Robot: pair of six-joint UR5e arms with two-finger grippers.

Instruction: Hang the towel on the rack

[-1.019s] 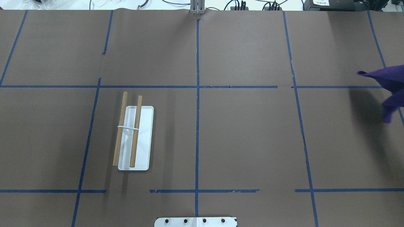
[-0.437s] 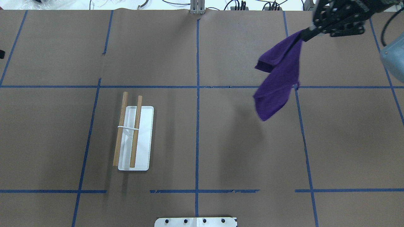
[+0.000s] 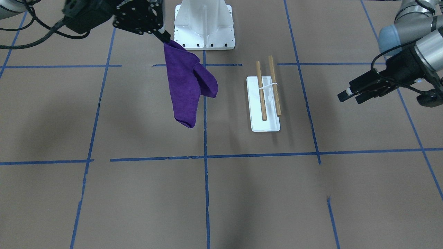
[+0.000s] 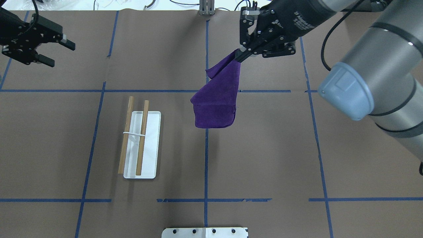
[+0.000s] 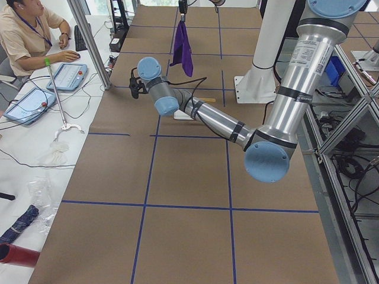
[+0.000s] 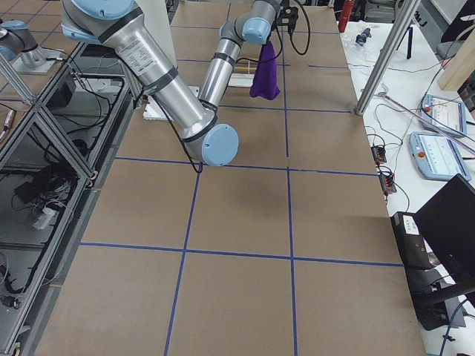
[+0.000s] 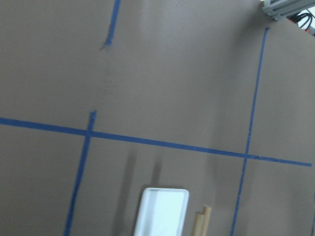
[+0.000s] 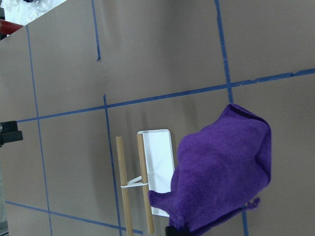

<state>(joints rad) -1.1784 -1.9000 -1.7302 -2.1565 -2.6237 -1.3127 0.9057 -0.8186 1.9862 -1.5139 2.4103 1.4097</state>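
Right arm [image 4: 363, 82] stretches in long from the right, wrist turned so the right gripper [image 4: 238, 57] points down and inward, its 2 fingers pinched tight on 1 corner of the towel [image 4: 216, 105]. Left gripper [image 4: 62, 55] hovers out at the far left, fingers spread wide, gripping nothing.

left wrist: rack [image 7: 162, 212] running off bottom edge | right wrist: towel [image 8: 226, 167] covering rack's corner | exterior left: left arm [image 5: 207, 117] blocking rack
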